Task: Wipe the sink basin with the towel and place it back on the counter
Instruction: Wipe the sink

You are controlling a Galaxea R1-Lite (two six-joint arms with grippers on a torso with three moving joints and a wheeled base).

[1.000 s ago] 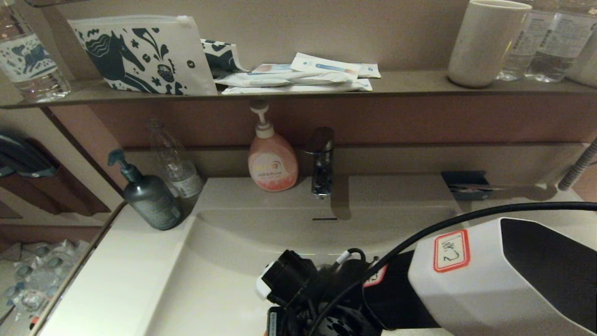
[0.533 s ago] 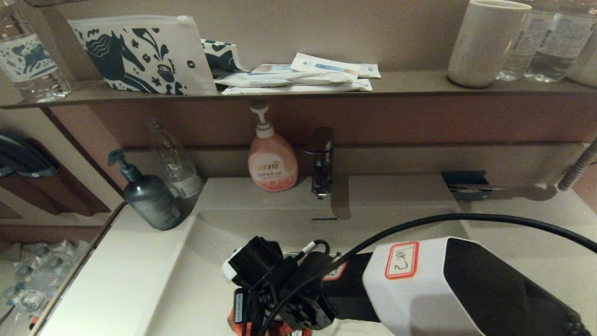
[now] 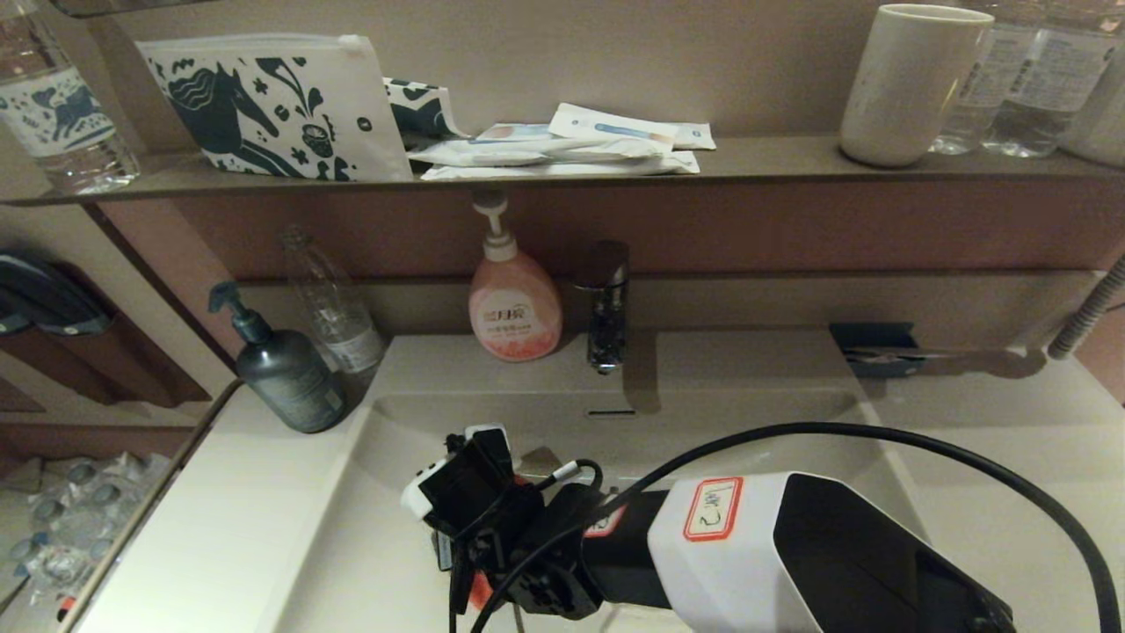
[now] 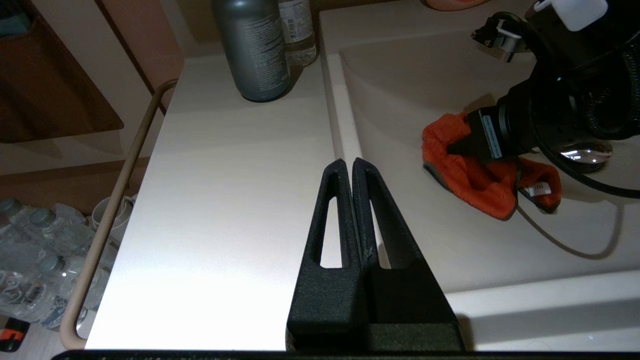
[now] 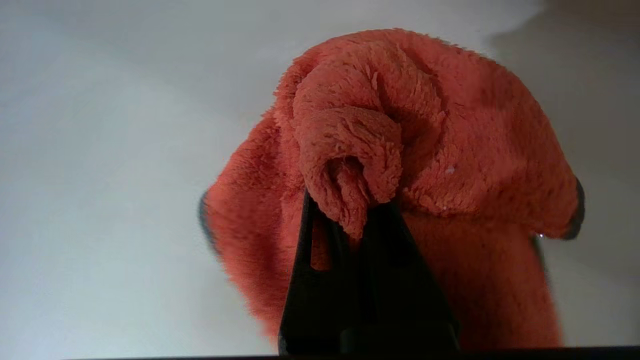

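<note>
The red-orange towel [image 4: 475,185] lies bunched on the floor of the off-white sink basin [image 3: 378,545], left of the chrome drain plug [image 4: 587,150]. My right gripper [image 5: 345,200] is shut on a fold of the towel [image 5: 425,125] and holds it against the basin floor. In the head view the right wrist [image 3: 527,527] covers nearly all of the towel [image 3: 479,591]. My left gripper [image 4: 351,162] is shut and empty, hovering over the counter [image 4: 225,200] by the basin's left rim; the head view does not show it.
A grey pump bottle [image 3: 286,374] and a clear bottle [image 3: 334,308] stand at the counter's back left. A pink soap bottle [image 3: 514,308] and the faucet [image 3: 606,303] stand behind the basin. A dark blue packet [image 3: 870,347] lies at the back right.
My right arm has swept left and slightly towards the back wall across the basin, dragging the towel with it. The left gripper shows in no earlier frame.
</note>
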